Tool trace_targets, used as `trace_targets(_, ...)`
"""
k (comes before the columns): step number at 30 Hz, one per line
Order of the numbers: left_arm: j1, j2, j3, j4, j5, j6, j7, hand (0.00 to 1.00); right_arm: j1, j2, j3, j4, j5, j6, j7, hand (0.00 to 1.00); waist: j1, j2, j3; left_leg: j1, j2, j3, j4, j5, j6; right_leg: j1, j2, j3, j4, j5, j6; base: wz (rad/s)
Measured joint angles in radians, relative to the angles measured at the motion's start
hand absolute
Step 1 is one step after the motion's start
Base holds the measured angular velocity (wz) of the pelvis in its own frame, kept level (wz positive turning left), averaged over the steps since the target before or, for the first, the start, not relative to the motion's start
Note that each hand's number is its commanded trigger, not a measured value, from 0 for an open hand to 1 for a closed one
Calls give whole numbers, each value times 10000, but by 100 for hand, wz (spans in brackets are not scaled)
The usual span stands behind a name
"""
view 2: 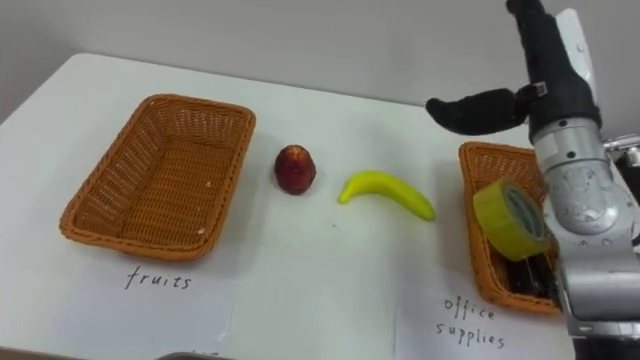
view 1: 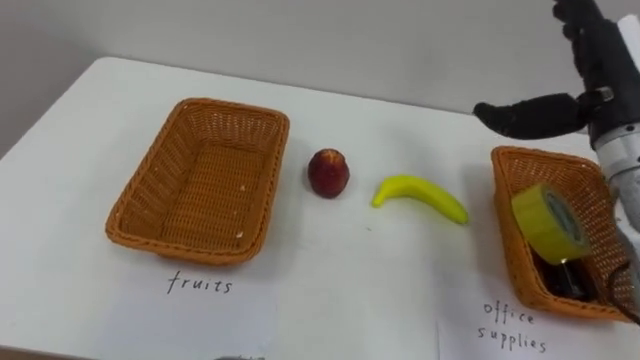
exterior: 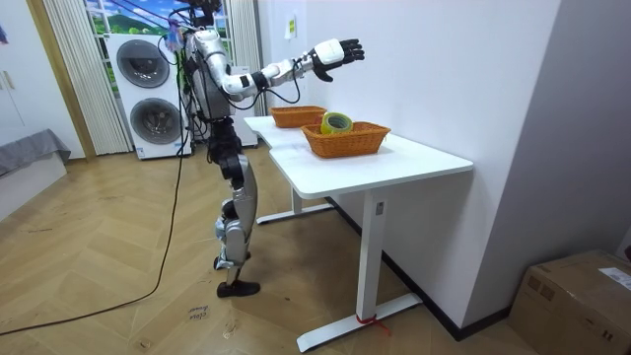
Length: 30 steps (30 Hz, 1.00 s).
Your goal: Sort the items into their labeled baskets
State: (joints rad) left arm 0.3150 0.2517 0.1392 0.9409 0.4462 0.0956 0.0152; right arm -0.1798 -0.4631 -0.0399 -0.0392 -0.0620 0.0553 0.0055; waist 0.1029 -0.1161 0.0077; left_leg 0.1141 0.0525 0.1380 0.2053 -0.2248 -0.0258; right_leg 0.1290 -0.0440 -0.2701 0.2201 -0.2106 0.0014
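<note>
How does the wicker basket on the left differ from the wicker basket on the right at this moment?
The orange-brown wicker basket on the left is empty; the orange-brown wicker basket on the right holds a yellow tape roll and a dark item beneath it. The robot's open right hand is raised near the right basket, far from the left basket. Both are rectangular, woven, and stand on the white table.

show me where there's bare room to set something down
Free: the near table strip in front of the apple and banana, and inside the fruits basket. Crowded: the office supplies basket, holding the tape roll, with the right hand above it.
</note>
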Motion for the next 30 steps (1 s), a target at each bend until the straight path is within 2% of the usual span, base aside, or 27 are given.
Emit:
trace_targets(5,-70,8,-73,11,1,-2,48,0,-1,1,604,557,138,-43,-4,0,244,-13,1,-177,-32,-104,-2,1,5,-86,-30,-88,5,0,1,6)
trace_targets(10,-133,61,-355,9,-54,6,52,0,-48,0,654,661,169,-44,-24,0,273,-72,-29,-712,-72,-319,283,26,38,-449,-101,-339,88,1,0,13)
trace_targets(13,-187,77,-448,8,-150,-1,52,0,-330,0,694,929,111,-125,-93,0,290,-118,32,-893,-79,-424,376,25,38,-504,-102,-426,85,1,0,11)
trace_targets(16,-389,163,-424,8,-213,-1,26,0,-661,-6,700,1527,84,-138,-195,0,286,-235,13,-1190,-81,-622,546,27,35,-639,-91,-601,57,3,-4,18)
trace_targets(19,-557,167,-401,-4,-214,-9,-57,0,-761,-6,796,2087,-137,-137,-181,0,459,-338,-53,-1230,-82,-626,566,28,33,-706,-85,-603,27,7,-10,1)
trace_targets(22,-666,244,-430,-2,-217,-15,-85,0,-771,-73,1392,2706,-219,-145,-101,0,637,-488,-29,-1289,-78,-625,648,28,34,-748,-85,-604,26,7,-10,0)
trace_targets(24,-776,267,-433,46,-216,-39,-71,0,-771,-73,1710,3287,-264,-138,72,0,779,-600,33,-1354,-79,-627,673,28,34,-787,-88,-622,17,7,-11,2)
trace_targets(26,-811,272,-432,98,-217,-43,-71,0,-771,-73,1832,3498,-284,-112,238,0,855,-641,61,-1411,-79,-627,687,26,35,-831,-91,-634,15,12,-15,0)
trace_targets(30,-920,324,-433,316,-223,-84,-67,0,-771,-78,1854,3549,-309,-113,315,0,919,-647,57,-1686,-78,-721,744,27,35,-1030,-92,-749,44,25,-35,6)
